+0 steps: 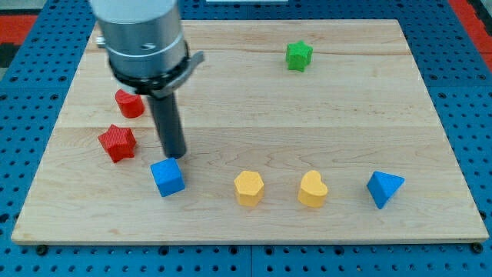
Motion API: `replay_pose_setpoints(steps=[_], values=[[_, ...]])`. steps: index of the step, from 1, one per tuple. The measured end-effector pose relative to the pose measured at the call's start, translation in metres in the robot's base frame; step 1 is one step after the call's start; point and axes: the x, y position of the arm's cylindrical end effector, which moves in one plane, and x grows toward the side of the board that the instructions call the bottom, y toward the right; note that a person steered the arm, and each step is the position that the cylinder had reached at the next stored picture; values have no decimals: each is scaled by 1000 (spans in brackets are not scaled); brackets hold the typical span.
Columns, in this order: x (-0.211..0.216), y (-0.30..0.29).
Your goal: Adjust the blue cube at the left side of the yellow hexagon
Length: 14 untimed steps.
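Pale wooden board [323,115] on blue perforated table [31,92], evenly lit.

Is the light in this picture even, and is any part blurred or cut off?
Camera view: light is soft and even; blocks like the blue cube cast only faint shadows. My tip, just above it, looks blurred. The arm's grey housing is cut off at the view's top.

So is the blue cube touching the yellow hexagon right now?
No, the blue cube sits apart from the yellow hexagon, with bare board between them, and my tip is just above the cube.
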Motion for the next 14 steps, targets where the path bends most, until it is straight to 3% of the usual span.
replay_pose_setpoints(steps=[1, 3, 5, 6, 8, 12, 14], values=[[19, -41], [50, 6], [87, -40], [116, 3], [112, 64], [111, 76], [91, 66]])
